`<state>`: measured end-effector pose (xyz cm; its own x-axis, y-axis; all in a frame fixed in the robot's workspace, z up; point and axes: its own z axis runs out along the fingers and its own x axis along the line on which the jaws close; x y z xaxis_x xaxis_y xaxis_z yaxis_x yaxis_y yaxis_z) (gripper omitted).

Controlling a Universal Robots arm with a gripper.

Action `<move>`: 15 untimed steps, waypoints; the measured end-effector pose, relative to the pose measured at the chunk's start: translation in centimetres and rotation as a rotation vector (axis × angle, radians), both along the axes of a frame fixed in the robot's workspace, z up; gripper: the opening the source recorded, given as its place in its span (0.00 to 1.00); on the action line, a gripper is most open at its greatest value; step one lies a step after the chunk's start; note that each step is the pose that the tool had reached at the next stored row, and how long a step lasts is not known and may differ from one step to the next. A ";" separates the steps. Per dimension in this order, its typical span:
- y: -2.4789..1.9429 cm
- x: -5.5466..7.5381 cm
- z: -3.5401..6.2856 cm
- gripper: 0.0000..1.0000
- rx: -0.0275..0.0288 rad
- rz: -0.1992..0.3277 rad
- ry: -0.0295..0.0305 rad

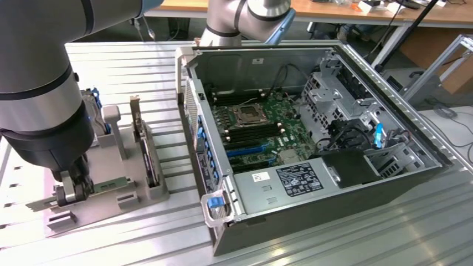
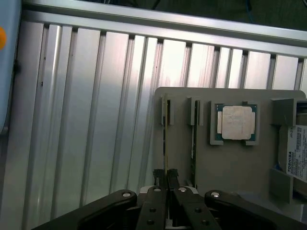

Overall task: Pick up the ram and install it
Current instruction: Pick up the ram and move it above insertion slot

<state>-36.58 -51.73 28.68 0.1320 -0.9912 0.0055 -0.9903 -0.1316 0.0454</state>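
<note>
The claw point(image 2: 165, 175) is down over the grey holder point(image 2: 230, 167) on the bench point(image 2: 96, 120), pinched narrow on the upper edge of the ram point(image 2: 165, 136); the stick is held on edge in the air, clear of its slot; the open computer case point(image 1: 318, 138) lies near, its board facing up.

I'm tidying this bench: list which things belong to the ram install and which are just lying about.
Job: ram, gripped by the hand; motherboard in the open case.
Lying about: processor chip; hard drive; expansion card.
</note>
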 end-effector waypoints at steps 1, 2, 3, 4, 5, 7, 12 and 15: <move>0.00 0.0 0.07 0.12 0.0000 0.000 -0.0001; 0.00 0.0 0.14 0.12 -0.0001 0.000 0.0001; 0.00 0.0 0.27 0.12 0.0000 0.000 -0.0001; 0.00 0.0 0.36 0.12 -0.0001 0.000 0.0000; 0.00 0.0 0.46 0.12 0.0000 0.000 0.0000; 0.00 0.0 0.69 0.12 0.0000 0.000 0.0000; 0.00 0.0 1.31 0.12 0.0001 0.000 -0.0002; 0.00 0.0 1.59 0.12 -0.0001 0.000 0.0000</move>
